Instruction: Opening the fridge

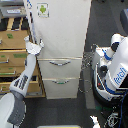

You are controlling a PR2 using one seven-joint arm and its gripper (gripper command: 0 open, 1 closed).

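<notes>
While beside fridge point(62, 30), wooden cabinet point(12, 50).

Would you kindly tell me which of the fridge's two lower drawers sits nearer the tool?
The upper drawer, directly beneath the large door; the tool is at that door's edge, above both drawers.

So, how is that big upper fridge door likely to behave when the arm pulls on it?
The upper door looks like a rigid slab, so it should probably swing, not flex. The fridge is tall with two lower drawers, so tipping seems unlikely. The pincer sits at the door's smooth edge, where slipping seems possible.
</notes>
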